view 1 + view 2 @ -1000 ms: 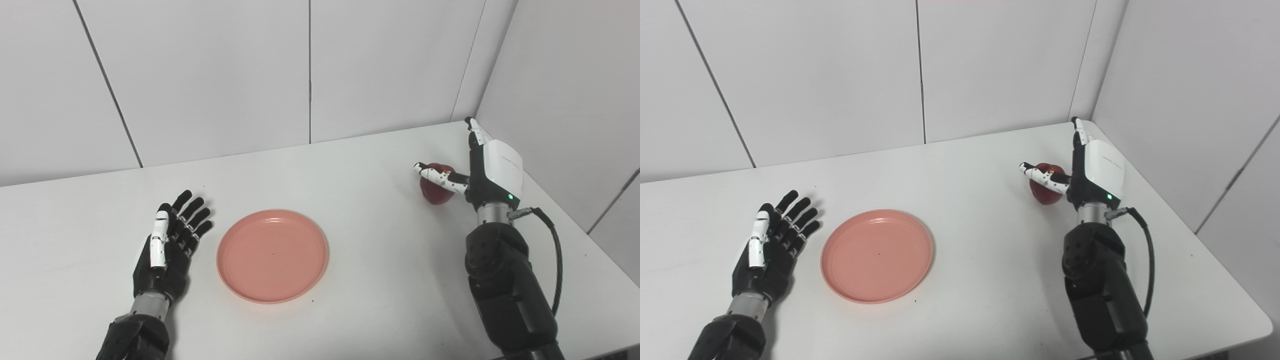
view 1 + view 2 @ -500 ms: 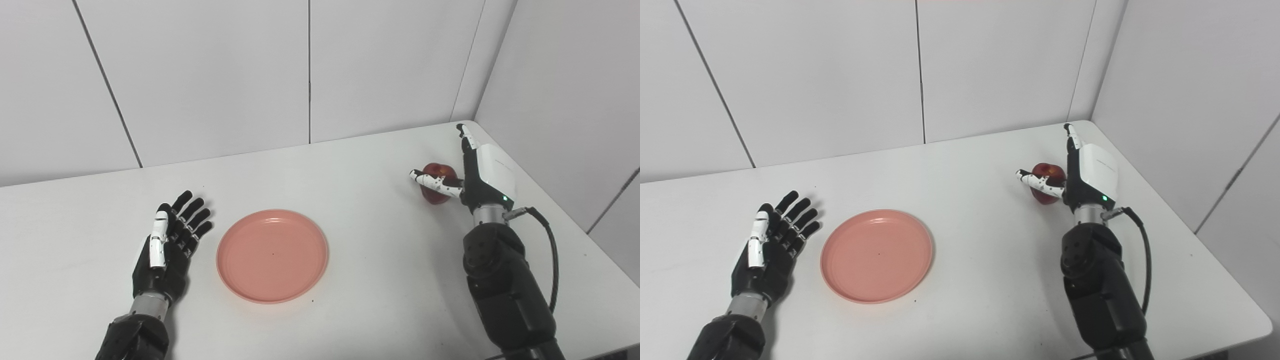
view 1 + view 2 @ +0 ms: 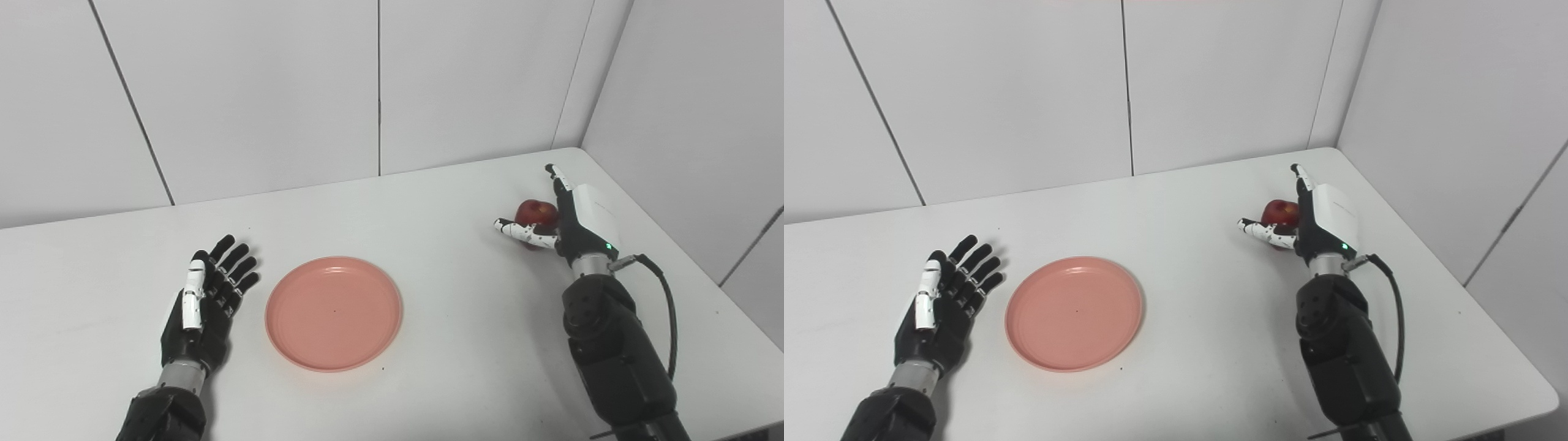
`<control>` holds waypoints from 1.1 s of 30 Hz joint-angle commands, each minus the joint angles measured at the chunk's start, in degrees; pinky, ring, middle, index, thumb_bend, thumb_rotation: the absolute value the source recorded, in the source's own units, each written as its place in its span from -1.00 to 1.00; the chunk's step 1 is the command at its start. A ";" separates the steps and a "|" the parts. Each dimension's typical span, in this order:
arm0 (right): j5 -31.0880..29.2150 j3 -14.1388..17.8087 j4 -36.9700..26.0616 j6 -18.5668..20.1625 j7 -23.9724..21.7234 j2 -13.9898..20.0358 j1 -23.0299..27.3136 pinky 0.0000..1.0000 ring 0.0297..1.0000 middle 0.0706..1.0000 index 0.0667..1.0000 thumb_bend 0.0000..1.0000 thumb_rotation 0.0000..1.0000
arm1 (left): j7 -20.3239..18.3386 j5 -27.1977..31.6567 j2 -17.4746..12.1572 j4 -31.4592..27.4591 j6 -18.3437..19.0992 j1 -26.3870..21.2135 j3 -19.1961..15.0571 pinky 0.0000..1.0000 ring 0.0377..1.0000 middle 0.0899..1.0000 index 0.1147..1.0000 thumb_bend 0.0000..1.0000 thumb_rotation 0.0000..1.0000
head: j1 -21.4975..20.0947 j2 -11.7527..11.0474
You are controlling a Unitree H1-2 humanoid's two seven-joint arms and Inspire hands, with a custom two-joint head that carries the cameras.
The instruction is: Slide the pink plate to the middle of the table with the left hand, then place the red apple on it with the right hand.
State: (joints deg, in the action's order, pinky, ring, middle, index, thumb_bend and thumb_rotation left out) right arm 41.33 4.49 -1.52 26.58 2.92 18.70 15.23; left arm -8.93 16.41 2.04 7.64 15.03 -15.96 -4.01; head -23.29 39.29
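Now left hand (image 3: 205, 303) spread flat, empty, beside pink plate (image 3: 334, 313) mid-table. Further right: right hand (image 3: 566, 217) unclenched, cupping red apple (image 3: 536, 214) near table (image 3: 453, 343) corner, not yet gripped. Round, firm, smooth, probably slippery; wrap widest girth.

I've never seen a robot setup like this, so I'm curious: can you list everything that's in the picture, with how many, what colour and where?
Plate: one, pink, empty, lying flat near the middle of the table, just right of the left hand.
Apple: one, red, toward the far right of the table, partly hidden by the right hand.
Table: one, white, set into a corner.
Wall panels: white, behind the table and along its right side.
Left hand: one, black with a white thumb, open, palm up, beside the plate.
Right hand: one, white-backed, open, fingers and thumb either side of the apple, not closed on it.
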 commanded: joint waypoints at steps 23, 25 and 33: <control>-2.23 -1.26 3.71 -1.04 2.31 3.39 5.10 0.43 0.67 0.76 0.79 1.00 -0.09 | 0.67 0.20 -0.30 -0.71 1.77 0.34 0.20 0.72 0.72 0.71 0.68 -0.26 1.00 | -0.21 0.62; -2.23 -1.32 4.03 -0.99 2.32 3.51 5.26 0.43 0.66 0.76 0.79 1.00 -0.09 | 0.76 0.12 -0.29 -0.79 1.87 0.34 0.24 0.72 0.72 0.71 0.68 -0.26 1.00 | -0.18 0.64; -3.10 -1.19 4.95 -0.70 2.08 3.87 5.66 0.42 0.67 0.77 0.80 1.00 -0.12 | 0.88 -0.07 -0.33 -0.97 2.04 0.37 0.35 0.72 0.71 0.71 0.67 -0.25 1.00 | -0.06 0.85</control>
State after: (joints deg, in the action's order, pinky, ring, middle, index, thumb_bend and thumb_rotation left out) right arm 37.95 2.98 4.13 26.54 3.30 20.70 18.24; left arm -8.37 16.49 2.01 6.93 15.54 -15.65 -3.96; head -23.38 40.08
